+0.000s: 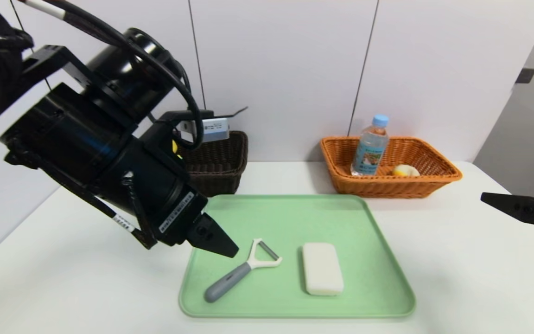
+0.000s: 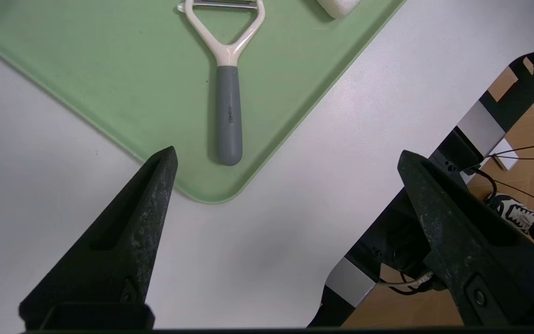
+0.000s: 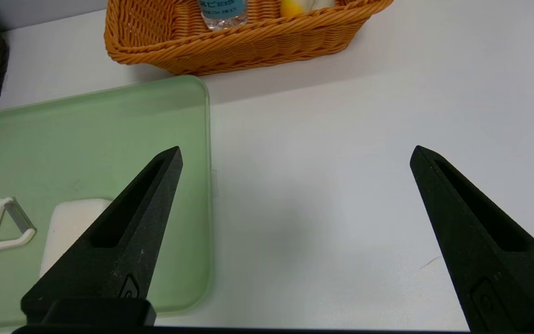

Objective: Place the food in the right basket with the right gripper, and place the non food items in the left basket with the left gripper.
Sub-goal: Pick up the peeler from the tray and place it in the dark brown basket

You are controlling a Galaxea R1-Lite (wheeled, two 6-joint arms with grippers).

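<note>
Non-food items remain on the green tray (image 1: pixel 369 278): the white bar (image 1: pixel 322 268) at its middle and the peeler (image 1: pixel 241 270) beside it toward the robot's left. The left gripper (image 2: pixel 285 167) hangs over the tray's near left corner, jaws spread wide and empty, the peeler's grey handle just beyond its tips. The right gripper (image 3: pixel 295 155) rests open over bare table, right of the tray. The orange basket (image 1: pixel 434 183) holds the water bottle (image 1: pixel 370 146) and bun (image 1: pixel 405 170).

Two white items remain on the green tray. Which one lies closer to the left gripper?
The peeler, with its grey handle. It lies just beside the open left gripper, while the white bar lies farther right on the tray.
</note>
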